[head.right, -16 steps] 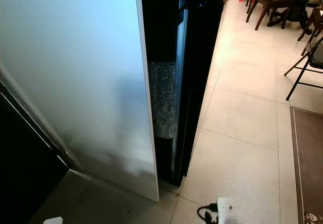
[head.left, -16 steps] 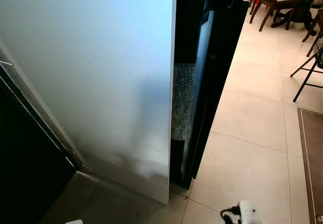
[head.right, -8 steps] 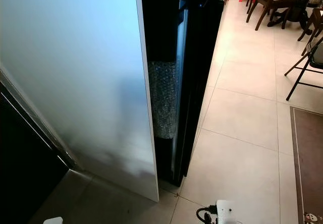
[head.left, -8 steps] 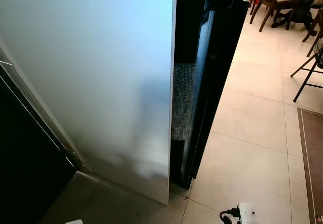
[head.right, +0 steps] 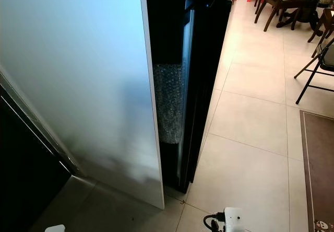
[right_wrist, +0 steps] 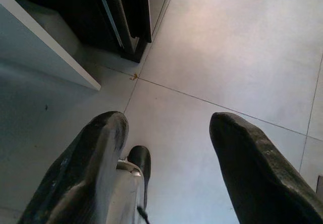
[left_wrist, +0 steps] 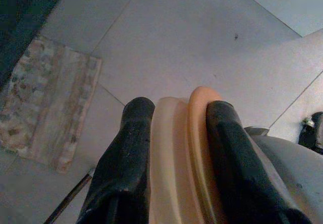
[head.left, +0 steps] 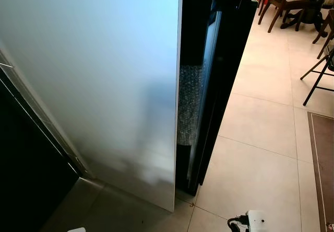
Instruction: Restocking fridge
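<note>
The tall white fridge door (head.left: 104,85) stands swung open, its thin edge facing the robot, and the dark fridge interior (head.left: 195,44) opens just to the right of that edge, with a patch of bubble wrap (head.left: 189,104) low inside. The left gripper (left_wrist: 174,148), hanging over the grey tiled floor (left_wrist: 202,37), has its two black fingers clamped on a pale orange, ridged plastic item (left_wrist: 179,153) whose long axis runs along the fingers. The right gripper (right_wrist: 166,163) hangs with fingers spread wide and nothing between them. Judging from this, the loaded left arm must travel up, forward and rightward around the door edge; the opening lies nearer the right arm.
</note>
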Controlling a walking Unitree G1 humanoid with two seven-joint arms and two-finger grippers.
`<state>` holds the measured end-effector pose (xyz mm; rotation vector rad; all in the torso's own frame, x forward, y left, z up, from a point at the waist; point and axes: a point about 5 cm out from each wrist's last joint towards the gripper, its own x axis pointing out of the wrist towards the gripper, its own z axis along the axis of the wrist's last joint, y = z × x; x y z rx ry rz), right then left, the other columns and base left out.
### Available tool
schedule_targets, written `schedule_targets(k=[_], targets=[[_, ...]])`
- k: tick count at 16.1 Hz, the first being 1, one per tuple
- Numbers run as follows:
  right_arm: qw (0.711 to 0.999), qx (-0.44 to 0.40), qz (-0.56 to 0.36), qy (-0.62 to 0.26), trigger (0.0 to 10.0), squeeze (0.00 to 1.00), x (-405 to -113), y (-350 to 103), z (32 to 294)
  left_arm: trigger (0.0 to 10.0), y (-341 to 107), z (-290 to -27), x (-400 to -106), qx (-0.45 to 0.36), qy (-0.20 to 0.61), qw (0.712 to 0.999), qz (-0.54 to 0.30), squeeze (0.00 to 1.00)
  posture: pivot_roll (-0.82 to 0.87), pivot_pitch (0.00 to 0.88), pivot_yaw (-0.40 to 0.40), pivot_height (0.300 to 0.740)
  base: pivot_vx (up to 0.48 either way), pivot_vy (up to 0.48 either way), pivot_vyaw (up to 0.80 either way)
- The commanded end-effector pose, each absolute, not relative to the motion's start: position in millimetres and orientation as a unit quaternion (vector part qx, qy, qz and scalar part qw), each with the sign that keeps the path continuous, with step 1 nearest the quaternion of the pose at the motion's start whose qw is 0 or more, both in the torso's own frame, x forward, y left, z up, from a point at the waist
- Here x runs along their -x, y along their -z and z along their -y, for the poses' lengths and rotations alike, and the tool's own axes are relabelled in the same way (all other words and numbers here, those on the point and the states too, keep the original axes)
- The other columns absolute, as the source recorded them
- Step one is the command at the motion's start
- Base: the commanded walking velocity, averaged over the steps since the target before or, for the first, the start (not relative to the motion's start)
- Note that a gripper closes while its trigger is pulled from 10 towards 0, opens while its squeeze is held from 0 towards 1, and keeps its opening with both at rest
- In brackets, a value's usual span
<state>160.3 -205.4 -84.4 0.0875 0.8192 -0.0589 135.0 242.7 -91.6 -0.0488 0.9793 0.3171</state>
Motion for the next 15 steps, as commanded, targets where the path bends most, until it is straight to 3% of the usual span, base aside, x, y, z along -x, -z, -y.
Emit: schedule_targets(k=[1,9,15], targets=[[0.914,-0.052,-0.400,0.038,10.0,0.00,-158.4,85.7,204.5,10.0,94.9,-227.2,-137.1,0.050,-0.132,0.871,-0.471,0.00,-0.13,0.003,0.009,0.740,0.000,0.000,0.00],[0.917,-0.056,-0.394,0.040,10.0,0.00,-158.3,85.5,203.3,10.0,94.1,-224.7,-141.1,0.043,-0.120,0.873,-0.470,0.00,-0.13,0.000,0.014,0.740,0.000,0.000,0.00],[0.918,-0.061,-0.390,0.039,10.0,0.00,-161.0,84.7,201.5,10.0,94.1,-224.3,-141.4,0.043,-0.120,0.874,-0.470,0.00,-0.13,0.000,0.016,0.740,0.166,0.000,0.00]])
